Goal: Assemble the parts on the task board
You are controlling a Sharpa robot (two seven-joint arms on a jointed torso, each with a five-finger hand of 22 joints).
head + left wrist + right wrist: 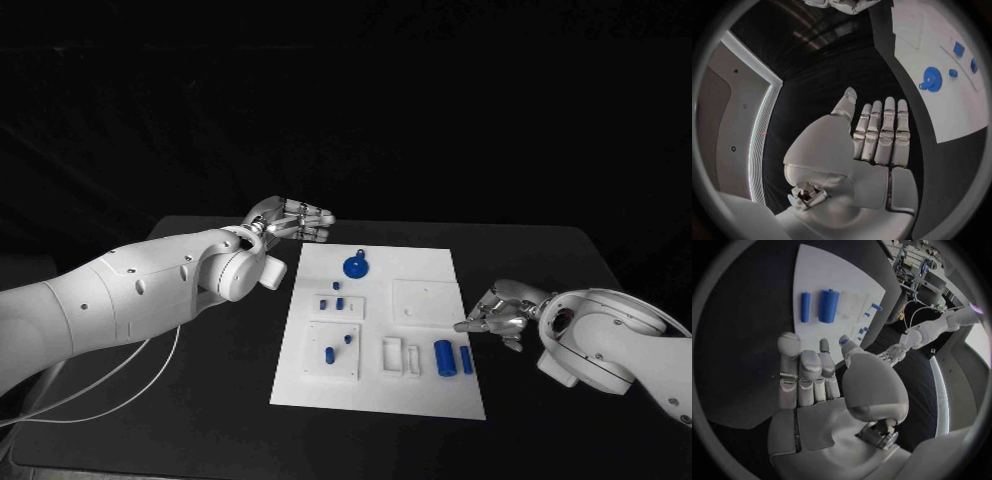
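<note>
The white task board (378, 385) lies in the middle of the black table. On it are a blue gear-shaped part (355, 266) at the far end, small blue pieces (335, 302) in raised white fixtures, and two blue cylinders (444, 357) near the right edge. My left hand (293, 218) hovers beyond the board's far left corner, fingers straight and side by side, holding nothing. The left wrist view shows that hand (873, 145) flat, with the gear (931, 79) off to one side. My right hand (493, 316) sits just off the board's right edge, empty. The right wrist view has its fingers (804, 375) curled, below the cylinders (828, 305) in the picture.
Raised white fixtures (426, 299) stand on the board. Bare black table (548, 260) surrounds the board on all sides. White cables (101, 385) hang beside my left arm at the table's near left.
</note>
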